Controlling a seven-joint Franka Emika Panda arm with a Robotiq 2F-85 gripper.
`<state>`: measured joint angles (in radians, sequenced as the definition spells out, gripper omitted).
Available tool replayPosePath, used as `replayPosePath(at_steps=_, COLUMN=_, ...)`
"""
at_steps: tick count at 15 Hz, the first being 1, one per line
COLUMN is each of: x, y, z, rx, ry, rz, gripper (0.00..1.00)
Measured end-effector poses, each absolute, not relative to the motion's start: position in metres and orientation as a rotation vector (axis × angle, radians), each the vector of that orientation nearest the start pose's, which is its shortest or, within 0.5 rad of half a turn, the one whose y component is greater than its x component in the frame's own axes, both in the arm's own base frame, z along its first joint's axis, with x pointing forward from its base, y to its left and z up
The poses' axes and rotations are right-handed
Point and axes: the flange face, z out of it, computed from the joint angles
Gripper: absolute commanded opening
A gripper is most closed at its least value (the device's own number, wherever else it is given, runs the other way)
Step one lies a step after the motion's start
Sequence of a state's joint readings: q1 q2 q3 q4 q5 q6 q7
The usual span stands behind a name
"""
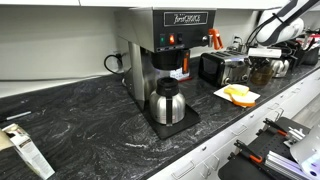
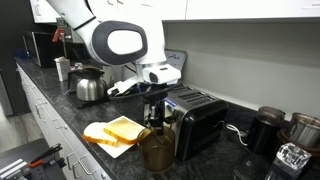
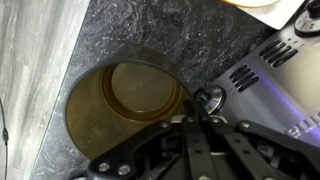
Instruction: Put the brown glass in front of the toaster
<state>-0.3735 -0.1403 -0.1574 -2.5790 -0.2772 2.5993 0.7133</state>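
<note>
Currently the dark marbled surface [image 2: 62, 108] is carrying the toaster [image 2: 197, 118], which is sitting back toward the wall. The brown glass [image 2: 155, 148] is standing upright on the surface just beside the toaster, toward the counter edge. Its long axis is running vertically and its mouth is opening upward, so the target position is probably being met. The fingers [image 3: 207, 99] are hanging over the rim on the toaster side. They are gripping, not spread.
</note>
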Motion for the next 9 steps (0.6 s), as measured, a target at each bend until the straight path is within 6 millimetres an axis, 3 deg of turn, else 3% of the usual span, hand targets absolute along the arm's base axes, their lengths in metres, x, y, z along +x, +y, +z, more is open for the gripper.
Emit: replayPosePath(at_steps=9, x=0.39, y=-0.216, z=0.302, rx=-2.818, ry=1.575, rz=-0.201, gripper=0.01)
